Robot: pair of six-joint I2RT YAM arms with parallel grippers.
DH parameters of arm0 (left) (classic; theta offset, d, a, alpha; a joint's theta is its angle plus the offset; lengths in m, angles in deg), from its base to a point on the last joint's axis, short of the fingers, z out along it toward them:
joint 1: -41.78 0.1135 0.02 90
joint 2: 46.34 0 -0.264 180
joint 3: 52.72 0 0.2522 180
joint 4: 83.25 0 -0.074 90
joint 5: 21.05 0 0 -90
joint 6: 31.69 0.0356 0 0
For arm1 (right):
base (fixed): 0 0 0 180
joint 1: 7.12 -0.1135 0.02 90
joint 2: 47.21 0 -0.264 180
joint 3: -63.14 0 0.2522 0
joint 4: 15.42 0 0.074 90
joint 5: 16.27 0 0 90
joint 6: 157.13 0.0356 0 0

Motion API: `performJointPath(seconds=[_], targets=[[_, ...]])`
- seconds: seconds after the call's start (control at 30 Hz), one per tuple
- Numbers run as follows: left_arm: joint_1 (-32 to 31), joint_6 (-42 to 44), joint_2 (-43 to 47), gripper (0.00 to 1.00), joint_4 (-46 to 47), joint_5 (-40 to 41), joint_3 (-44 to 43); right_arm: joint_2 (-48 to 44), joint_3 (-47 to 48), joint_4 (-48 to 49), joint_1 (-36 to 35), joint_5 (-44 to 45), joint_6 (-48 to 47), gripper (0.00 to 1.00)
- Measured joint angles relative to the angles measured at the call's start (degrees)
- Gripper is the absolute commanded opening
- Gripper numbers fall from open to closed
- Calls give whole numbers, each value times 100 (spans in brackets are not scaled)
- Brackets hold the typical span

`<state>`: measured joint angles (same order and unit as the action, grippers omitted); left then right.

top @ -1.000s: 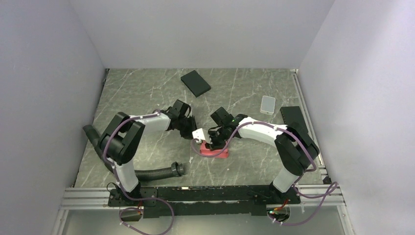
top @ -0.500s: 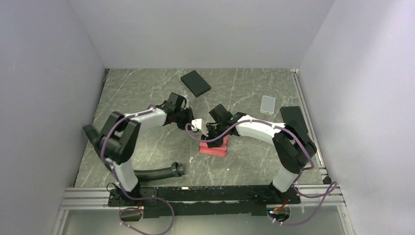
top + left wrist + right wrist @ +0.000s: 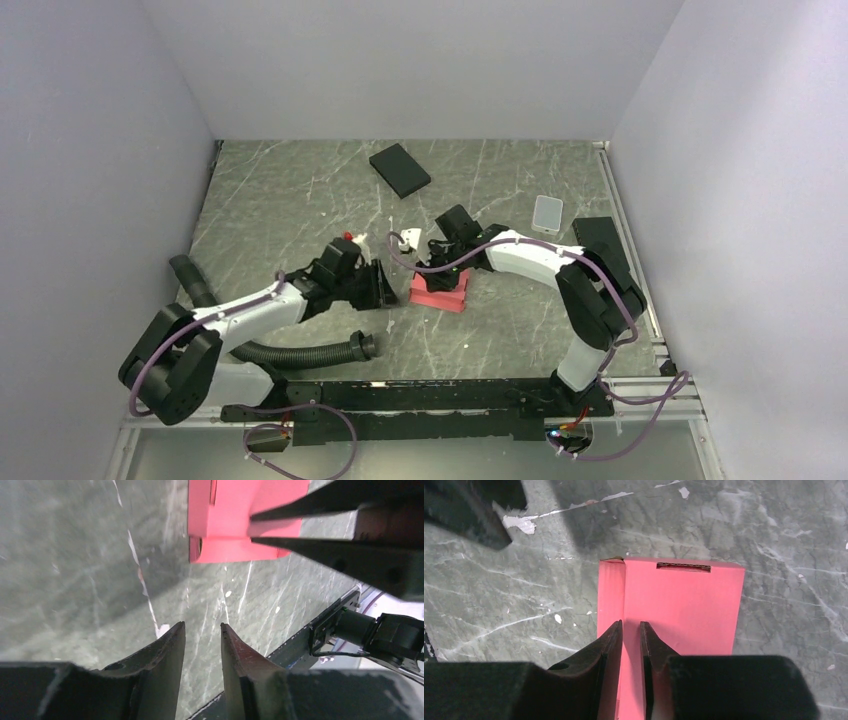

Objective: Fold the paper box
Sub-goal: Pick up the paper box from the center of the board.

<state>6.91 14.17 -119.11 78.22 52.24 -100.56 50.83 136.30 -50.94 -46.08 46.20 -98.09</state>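
The pinkish-red paper box [image 3: 440,291] lies flat on the marble table with a flap still sticking out along its front side, and with a slot at its left edge. My right gripper [image 3: 441,266] hovers right over the box [image 3: 684,610]. Its fingertips [image 3: 631,622] stand a narrow gap apart with only the box top showing between them. My left gripper [image 3: 386,285] sits to the left of the box, apart from it. Its jaws [image 3: 202,625] are open over bare table. In the left wrist view the box [image 3: 235,525] lies ahead, with the right gripper's fingers [image 3: 320,510] reaching over it.
A black flat box [image 3: 400,170] lies at the back. A small white device [image 3: 547,213] and a black block [image 3: 598,240] sit at the right. A black corrugated hose [image 3: 300,353] runs along the near left, close under my left arm.
My left arm has pulled back from the box toward the near left and its jaws have widened. The box has settled flat, slightly farther back. The right gripper stays over it.
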Motion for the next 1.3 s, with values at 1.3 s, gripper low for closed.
performJointPath(seconds=[1.3], targets=[[-1078,-4253,-1510,49,2551,1631,629,175,109,127,210,-282,509,23]])
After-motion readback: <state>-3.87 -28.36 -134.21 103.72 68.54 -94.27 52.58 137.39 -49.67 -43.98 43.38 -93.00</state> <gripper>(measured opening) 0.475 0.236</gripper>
